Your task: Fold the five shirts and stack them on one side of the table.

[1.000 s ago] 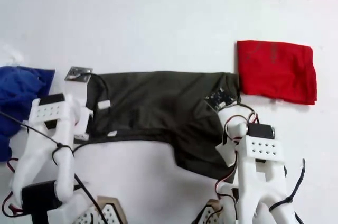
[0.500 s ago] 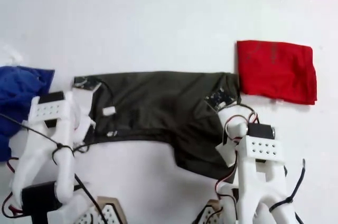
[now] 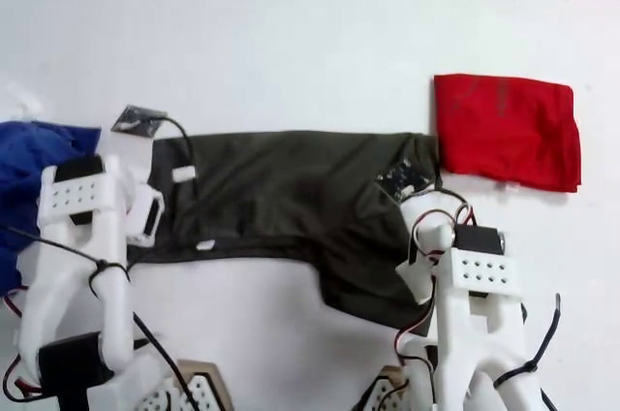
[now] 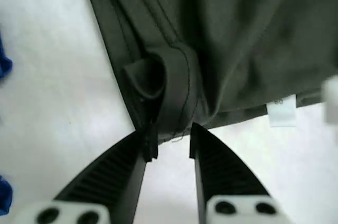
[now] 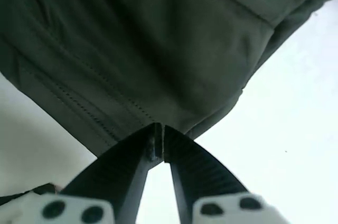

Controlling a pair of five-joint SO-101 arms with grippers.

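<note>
Folding the dark green shirt [image 3: 291, 188], which lies spread flat mid-table between both arms; right gripper [image 5: 159, 142] is pinched tight on the shirt's edge at its end; left gripper [image 4: 169, 139] is part open, jaws straddling the bunched hem at the other end, nothing clamped yet. We should seat left deeper over the hem and close before lifting; then raise both ends together, level, so the fold lands square. Folded red shirt [image 3: 506, 130] likely marks the stack side; crumpled blue shirt [image 3: 34, 169] waits beside the left arm.

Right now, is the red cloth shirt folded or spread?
Folded: the red cloth shirt lies as a compact rectangle, no sleeves showing.
</note>
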